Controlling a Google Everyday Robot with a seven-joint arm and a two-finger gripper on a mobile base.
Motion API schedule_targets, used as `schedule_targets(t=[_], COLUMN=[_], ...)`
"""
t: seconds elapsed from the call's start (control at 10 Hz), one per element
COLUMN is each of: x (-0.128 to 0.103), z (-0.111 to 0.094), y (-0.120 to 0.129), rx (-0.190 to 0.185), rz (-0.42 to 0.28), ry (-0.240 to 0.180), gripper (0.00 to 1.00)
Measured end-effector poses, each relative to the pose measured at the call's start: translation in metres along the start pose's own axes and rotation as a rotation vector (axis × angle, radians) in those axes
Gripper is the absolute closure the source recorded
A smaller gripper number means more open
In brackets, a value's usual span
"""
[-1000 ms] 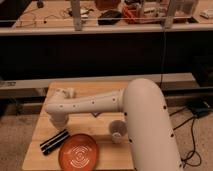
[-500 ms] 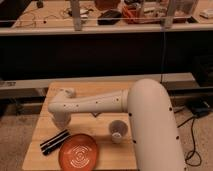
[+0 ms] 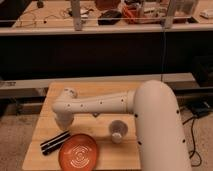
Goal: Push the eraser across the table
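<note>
The eraser point(image 3: 55, 142) is a long black bar lying at an angle near the front left of the wooden table point(image 3: 100, 90). My white arm reaches from the right across the table to the left. Its gripper point(image 3: 62, 121) points down at the table just behind the eraser, touching its back end. The wrist housing hides the gripper's tip.
An orange plate point(image 3: 78, 150) lies at the front edge, right next to the eraser. A small white cup point(image 3: 117, 131) stands right of the plate, beside my arm. A low ledge and a dark wall run behind the table. A cluttered bench point(image 3: 115, 17) is farther back.
The arm's wrist end has shifted slightly right and toward the front. The eraser has turned slightly; the plate and cup have not moved.
</note>
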State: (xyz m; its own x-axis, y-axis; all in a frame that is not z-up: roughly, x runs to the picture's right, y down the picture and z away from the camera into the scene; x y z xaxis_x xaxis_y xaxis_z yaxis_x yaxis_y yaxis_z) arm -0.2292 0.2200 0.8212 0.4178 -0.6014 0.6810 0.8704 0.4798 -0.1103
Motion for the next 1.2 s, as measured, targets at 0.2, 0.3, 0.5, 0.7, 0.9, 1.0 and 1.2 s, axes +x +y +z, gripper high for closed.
schedule_targets(t=[0.2,0.3,0.5,0.7,0.9,1.0,1.2], x=[0.002,0.003,0.003,0.002,0.003,0.002,0.002], z=[-0.002,-0.002,-0.003,-0.003,-0.003,-0.003,-0.002], y=[0.005,0.006,0.011,0.013,0.016,0.017,0.02], rx=[0.003,0.005,0.009,0.011,0.014,0.016,0.019], rz=[0.006,0.006,0.01,0.01,0.011,0.009,0.005], ry=[-0.005,-0.009,-0.014,-0.019,-0.024,-0.027,-0.032], gripper=[1.0,1.0,1.0,1.0,1.0,1.0,1.0])
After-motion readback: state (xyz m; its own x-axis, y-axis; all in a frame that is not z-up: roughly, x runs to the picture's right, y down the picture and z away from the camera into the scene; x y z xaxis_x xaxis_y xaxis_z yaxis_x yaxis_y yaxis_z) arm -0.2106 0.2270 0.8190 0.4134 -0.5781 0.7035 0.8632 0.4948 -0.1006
